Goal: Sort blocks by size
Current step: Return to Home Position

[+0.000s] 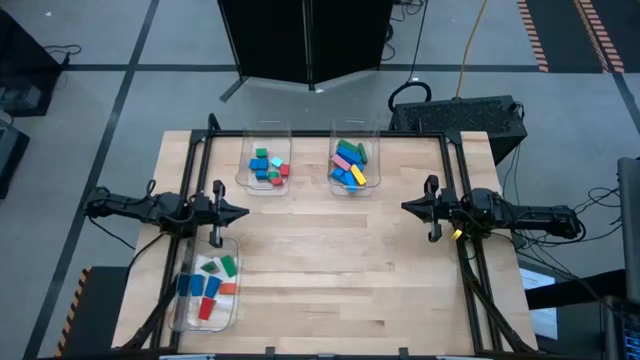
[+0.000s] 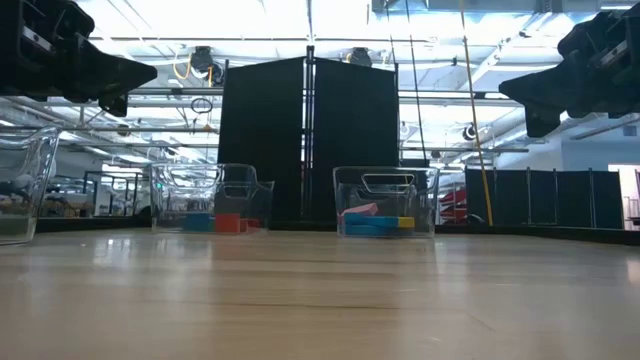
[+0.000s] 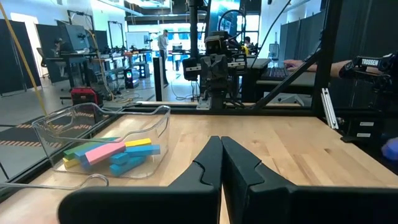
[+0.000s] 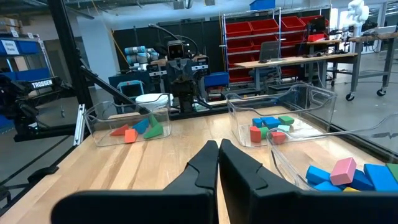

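Blocks (image 1: pixel 268 167) all in bins (image 1: pixel 265 140) on table (image 1: pixel 330 270); sorting looks done. Left gripper (image 1: pixel 240 212), right gripper (image 1: pixel 408 207) pressed together, empty, over table sides.

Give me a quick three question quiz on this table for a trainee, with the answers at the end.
1. True or false: some blocks lie loose on the wooden table.
2. The pink block lies in: A) the bin by the left arm; B) the bin of long blocks; C) the bin of small cubes.
3. Fill in: the left hand and right hand both have fingers ____.
Key: 1 false; 2 B; 3 shut.
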